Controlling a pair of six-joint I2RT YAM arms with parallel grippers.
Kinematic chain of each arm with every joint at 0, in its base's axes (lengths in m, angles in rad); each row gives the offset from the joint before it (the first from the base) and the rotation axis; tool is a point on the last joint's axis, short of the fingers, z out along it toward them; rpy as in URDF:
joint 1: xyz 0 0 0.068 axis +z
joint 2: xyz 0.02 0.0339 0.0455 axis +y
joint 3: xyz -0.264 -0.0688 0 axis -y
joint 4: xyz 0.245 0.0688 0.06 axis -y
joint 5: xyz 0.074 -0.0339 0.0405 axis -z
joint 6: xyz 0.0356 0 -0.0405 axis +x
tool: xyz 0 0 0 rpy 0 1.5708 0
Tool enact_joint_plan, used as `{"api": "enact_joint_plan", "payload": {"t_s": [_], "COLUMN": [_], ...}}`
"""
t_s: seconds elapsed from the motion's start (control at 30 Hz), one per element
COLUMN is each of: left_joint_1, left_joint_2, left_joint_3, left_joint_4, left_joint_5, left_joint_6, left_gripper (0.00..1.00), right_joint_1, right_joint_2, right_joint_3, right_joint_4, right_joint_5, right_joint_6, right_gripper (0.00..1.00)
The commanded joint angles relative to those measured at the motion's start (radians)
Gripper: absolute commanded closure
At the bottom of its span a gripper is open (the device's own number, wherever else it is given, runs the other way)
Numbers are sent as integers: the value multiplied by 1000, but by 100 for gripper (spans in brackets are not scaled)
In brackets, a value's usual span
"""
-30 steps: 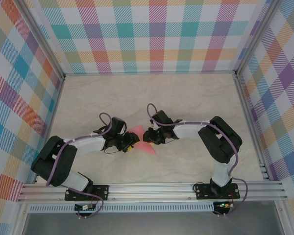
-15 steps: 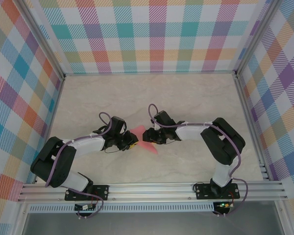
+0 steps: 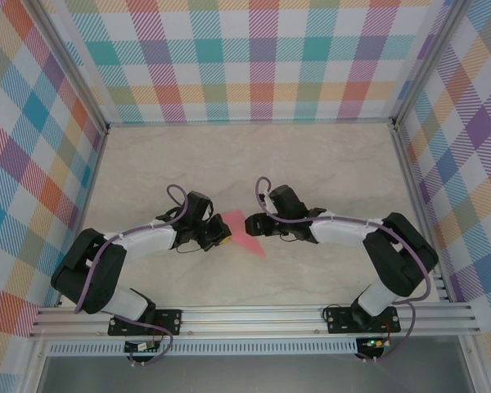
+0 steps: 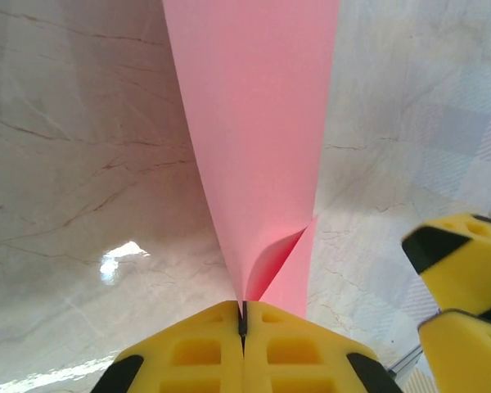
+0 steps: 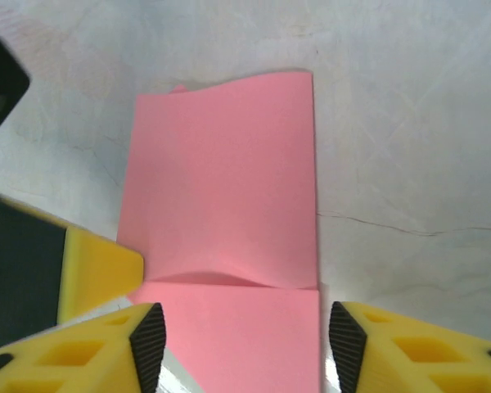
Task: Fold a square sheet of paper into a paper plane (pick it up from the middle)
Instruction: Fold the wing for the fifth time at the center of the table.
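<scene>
The salmon-pink square sheet of paper (image 3: 239,230) lies folded on the table between the two grippers. In the left wrist view the sheet of paper (image 4: 254,139) stretches away from my left gripper (image 4: 243,315), whose yellow jaws are shut on its near edge, and two layers part just ahead of the pinch. My left gripper (image 3: 218,237) sits at the paper's left side. My right gripper (image 3: 263,227) is at its right side, a little apart. In the right wrist view my right gripper (image 5: 241,340) stands open, with the paper (image 5: 229,188) lying between and beyond its pads, a shallow ridge across it.
The marble-patterned table (image 3: 311,164) stretches open behind and to both sides. Checked walls (image 3: 254,57) and aluminium rails (image 3: 254,315) bound it. A yellow finger of the other arm shows at the right (image 4: 462,278) of the left wrist view and at the left (image 5: 98,270) of the right wrist view.
My left gripper has shut on the paper's edge. My right gripper has opened, let go of the paper and drawn back to the right.
</scene>
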Motion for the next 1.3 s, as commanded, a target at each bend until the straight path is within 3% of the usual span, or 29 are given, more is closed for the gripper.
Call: {"api": "enact_joint_plan", "payload": {"t_s": [0.0, 0.33, 0.53, 0.93, 1.27], "left_joint_1": [-14, -17, -19, -19, -19], "left_joint_2": [-24, -17, -19, -20, -18], "left_joint_3": [38, 78, 84, 92, 100], "left_joint_4": [-37, -84, -104, -113, -125], "left_joint_5": [-7, -18, -24, -26, -32], "left_joint_6": [-18, -44, -46, -49, -45], "left_gripper": [96, 96, 97, 97, 97], "right_joint_1": [18, 146, 234, 277, 276], "right_joint_2": [-90, -79, -31, 116, 151], "right_joint_3": [-90, -126, -190, -177, -164], "right_joint_4": [103, 163, 368, 521, 520], "right_joint_5": [50, 173, 242, 358, 370], "right_joint_6": [-174, -392, -554, -696, -703], "right_gripper": [44, 41, 40, 54, 73]}}
